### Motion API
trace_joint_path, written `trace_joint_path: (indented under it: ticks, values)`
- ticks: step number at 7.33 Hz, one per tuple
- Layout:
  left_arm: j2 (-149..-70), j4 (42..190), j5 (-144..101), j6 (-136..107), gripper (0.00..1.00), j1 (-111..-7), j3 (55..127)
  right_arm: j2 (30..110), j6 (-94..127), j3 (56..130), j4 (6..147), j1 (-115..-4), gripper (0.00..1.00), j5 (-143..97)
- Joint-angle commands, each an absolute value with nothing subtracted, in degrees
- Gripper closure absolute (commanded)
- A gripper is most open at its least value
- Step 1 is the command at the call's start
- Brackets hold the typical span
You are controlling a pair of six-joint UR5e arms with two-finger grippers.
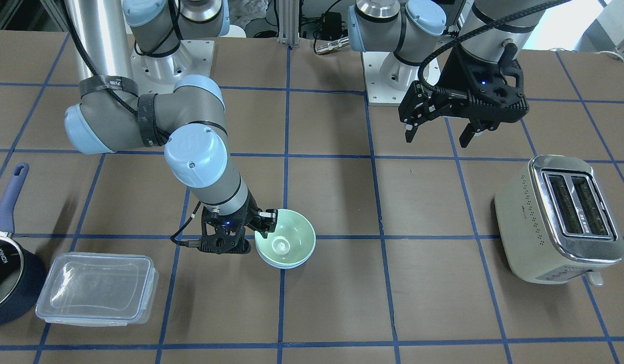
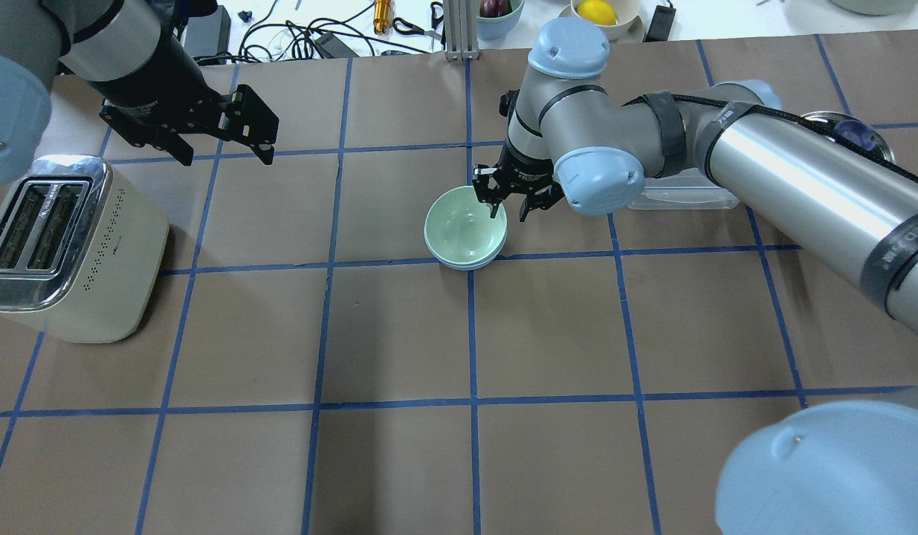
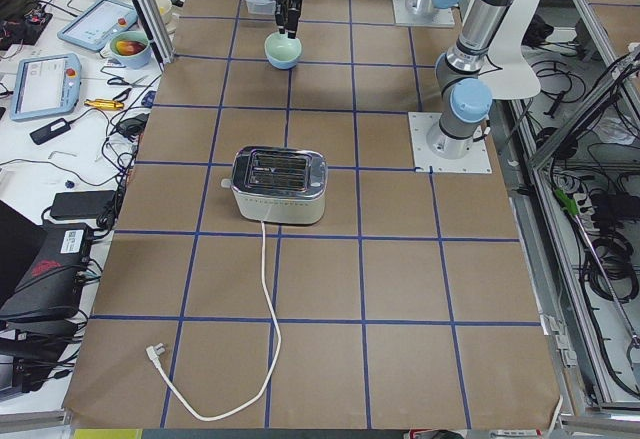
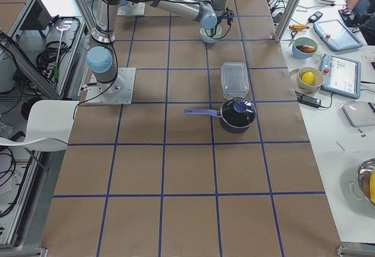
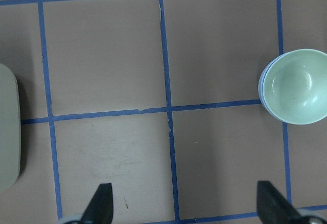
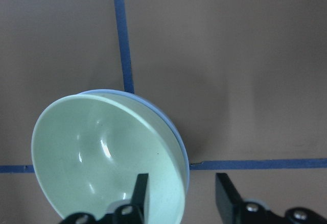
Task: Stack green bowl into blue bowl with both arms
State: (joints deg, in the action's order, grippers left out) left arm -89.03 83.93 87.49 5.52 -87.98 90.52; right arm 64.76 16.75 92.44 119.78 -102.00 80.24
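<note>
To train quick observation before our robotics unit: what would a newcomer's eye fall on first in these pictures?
The green bowl sits nested in the blue bowl at mid-table, with the right gripper open astride their rim, one finger inside. The left gripper hangs open above the table near a cream toaster.

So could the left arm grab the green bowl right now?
Probably yes. The left gripper hangs open, with only bare table between it and the green bowl. The right gripper straddles the rim on the far side, so the near side looks free.
</note>
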Motion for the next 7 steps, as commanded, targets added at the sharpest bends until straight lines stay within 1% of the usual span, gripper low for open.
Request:
trace_joint_path:
  ticks: [1, 3, 4, 5, 7]
  values:
    - [-89.0, 83.9, 87.5, 5.5, 0.0, -88.0, 90.5, 68.0, 14.7, 89.7, 116.7, -100.8, 0.07, 82.1]
    - [-89.0, 83.9, 87.5, 5.9, 0.0, -88.0, 90.5, 76.4, 11.1, 89.0, 105.9, -98.0, 0.06, 84.5]
    - [-89.0, 83.9, 87.5, 5.9, 0.0, -88.0, 90.5, 79.4, 7.8, 88.5, 99.3, -94.9, 0.09, 84.7]
    - [-89.0, 84.0, 87.5, 5.9, 0.0, -88.0, 90.5, 82.0, 3.5, 86.6, 91.7, -91.9, 0.11, 85.8]
    - [-89.0, 83.9, 87.5, 5.9, 0.0, -88.0, 90.5, 83.8, 0.1, 81.5, 83.7, -90.3, 0.11, 89.6]
